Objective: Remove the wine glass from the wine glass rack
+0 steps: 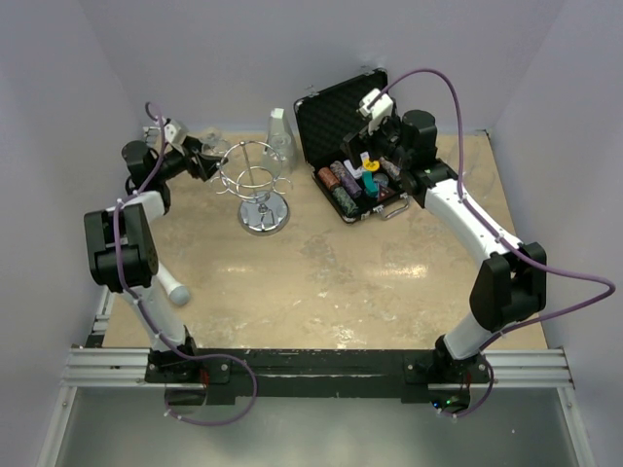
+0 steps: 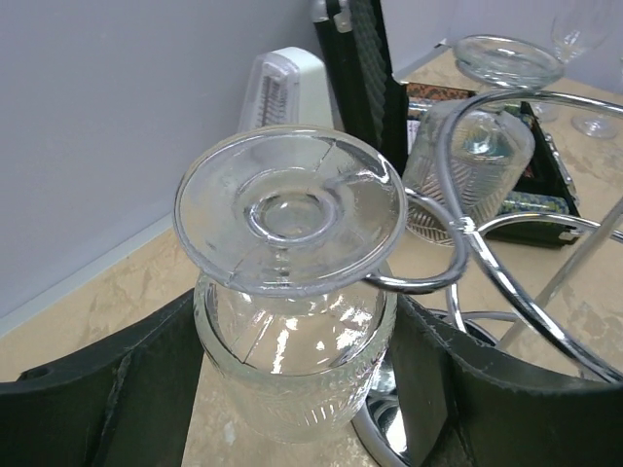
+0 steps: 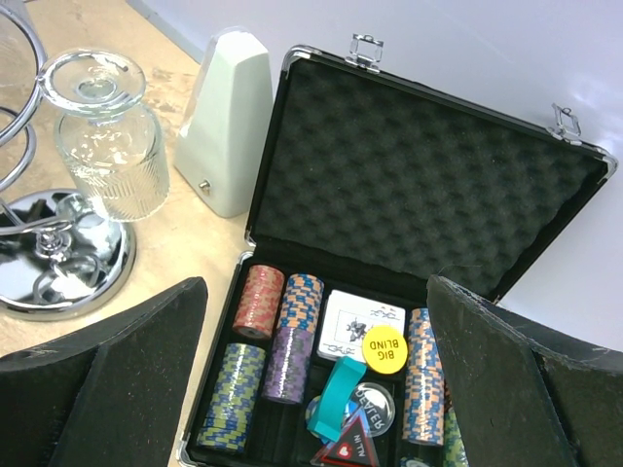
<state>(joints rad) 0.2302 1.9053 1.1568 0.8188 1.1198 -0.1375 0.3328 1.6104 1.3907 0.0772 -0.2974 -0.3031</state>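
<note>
Your left tool [image 2: 292,326], the nearer one, brackets the wine glass [image 2: 289,209]. The glass hangs upside down, stem vertical and clear of the open loop of the wine glass rack [image 2: 531,292] to the right. The pads [image 2: 146,389] stand partly open against the bowl, gripping it. Your right tool [image 3: 313,292], well apart over the poker chip case [image 3: 409,185], gapes wide and empty.

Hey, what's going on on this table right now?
The left pincer has its fingers either side of the bowl of a wine glass held upside down beside the chrome wine glass rack. They grip it. The glass is off the rack. The right pincer hangs open over an open case of poker chips.
</note>
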